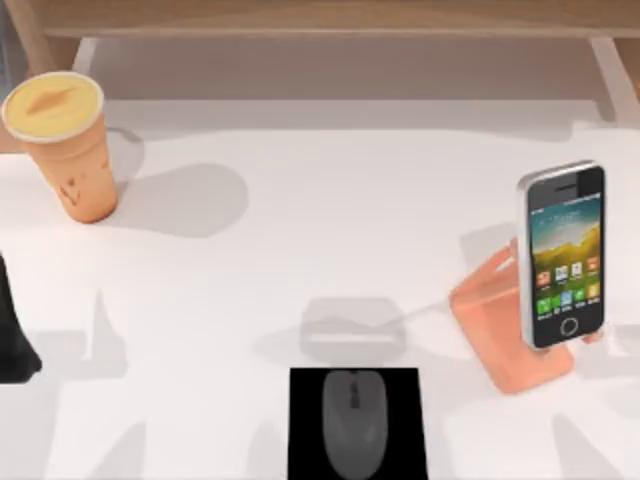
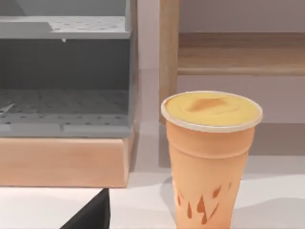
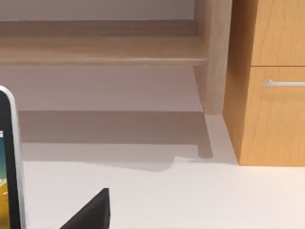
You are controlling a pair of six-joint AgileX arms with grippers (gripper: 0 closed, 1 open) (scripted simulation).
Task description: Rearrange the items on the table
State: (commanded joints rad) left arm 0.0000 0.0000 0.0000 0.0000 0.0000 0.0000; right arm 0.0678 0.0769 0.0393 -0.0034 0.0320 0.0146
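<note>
The tapered orange cup (image 1: 68, 150) with its yellow lid stands upright at the table's far left; the cup (image 2: 209, 157) rises close ahead in the left wrist view. The smartphone (image 1: 565, 255) leans with its icon screen up on the salmon stand (image 1: 500, 325) at the right, and the phone's silver edge (image 3: 12, 162) shows in the right wrist view. A dark grey mouse (image 1: 353, 420) lies on the black pad (image 1: 305, 400) at the front centre. My left arm (image 1: 12, 335) sits at the left edge, well in front of the cup. A dark part of each gripper shows: left gripper (image 2: 90, 214), right gripper (image 3: 90, 212).
The white table (image 1: 300, 250) has a pale wooden frame (image 1: 330, 20) along the back. A grey shelf unit (image 2: 62, 81) on a wooden base stands behind the cup. A wooden cabinet with a drawer handle (image 3: 276, 83) stands beyond the phone's side.
</note>
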